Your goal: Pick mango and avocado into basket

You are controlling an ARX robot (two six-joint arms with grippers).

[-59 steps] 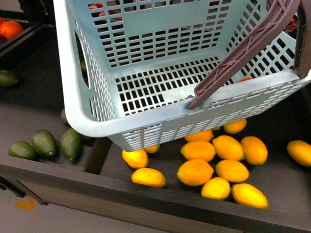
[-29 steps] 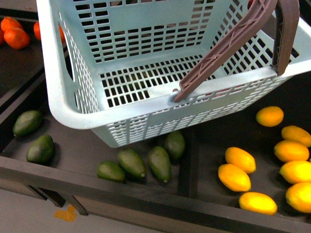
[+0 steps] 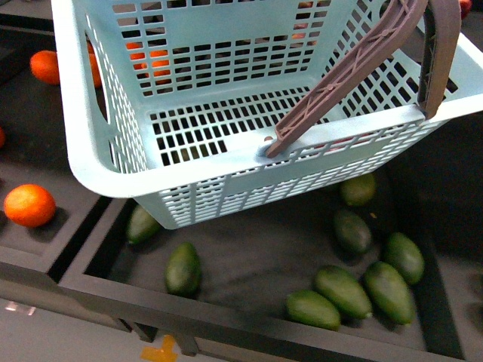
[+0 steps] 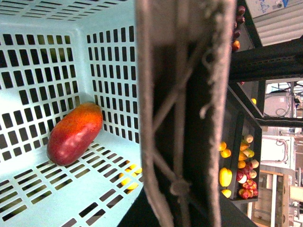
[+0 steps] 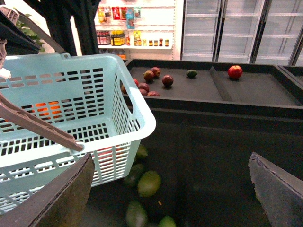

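Targeting avocado (image 3: 343, 290) in bin (image 3: 249, 256) below basket (image 3: 90, 162) near wall (mango (image 4: 75, 134) already inside basket). Right gripper (image 5: 170, 161) spread wide, empty; left gripper grip unreadable behind handle (image 4: 184, 118). Descend clear of basket wall.

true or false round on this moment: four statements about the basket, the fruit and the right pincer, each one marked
1. A mango lies inside the basket. True.
2. The right pincer is shut on an avocado. False: it is open and holds nothing.
3. Several avocados lie in the bin below the basket. True.
4. In the front view the orange sits to the right of the avocados. False: it sits to their left, in the neighbouring compartment.
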